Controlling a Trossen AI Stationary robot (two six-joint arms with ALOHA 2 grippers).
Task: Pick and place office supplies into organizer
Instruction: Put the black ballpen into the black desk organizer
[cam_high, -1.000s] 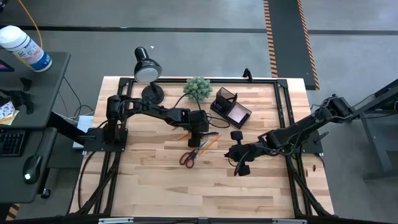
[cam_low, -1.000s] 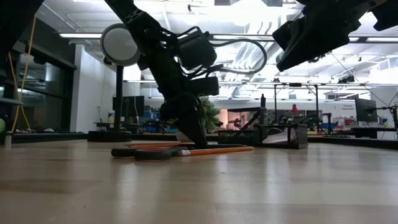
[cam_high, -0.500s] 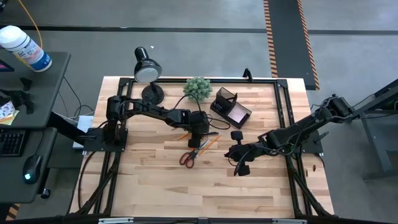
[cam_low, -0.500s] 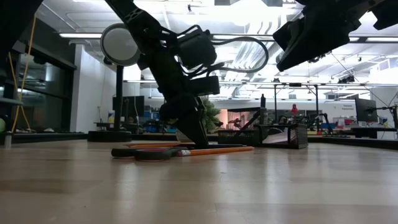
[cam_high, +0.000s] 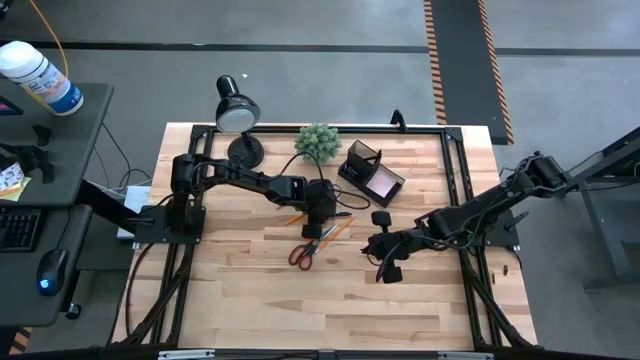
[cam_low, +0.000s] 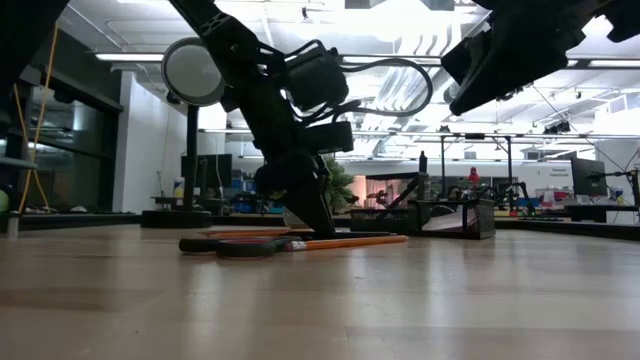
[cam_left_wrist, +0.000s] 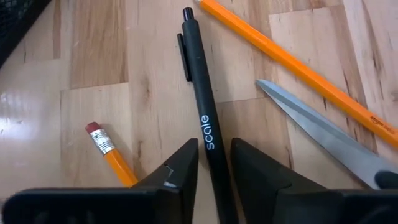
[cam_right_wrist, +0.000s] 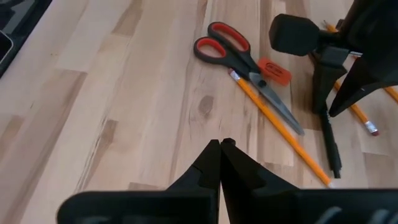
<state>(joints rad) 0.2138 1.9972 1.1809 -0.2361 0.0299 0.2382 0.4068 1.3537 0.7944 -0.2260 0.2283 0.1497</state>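
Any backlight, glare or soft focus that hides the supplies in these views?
Low view: bright ceiling lights behind turn the left arm into a silhouette, and the pencil is a thin strip. Left wrist view: the pen is sharp, and sheen on the table is mild. Right wrist view: the scissors are clear. High view: even light.

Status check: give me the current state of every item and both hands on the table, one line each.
left hand: down at the table, fingers either side of the black pen
black pen: flat on the table
scissors: flat on the table, blades closed
orange pencils: flat on the table
organizer: at the table's far side, pink sticky-note pad in its tray
right hand: shut, empty, above the table
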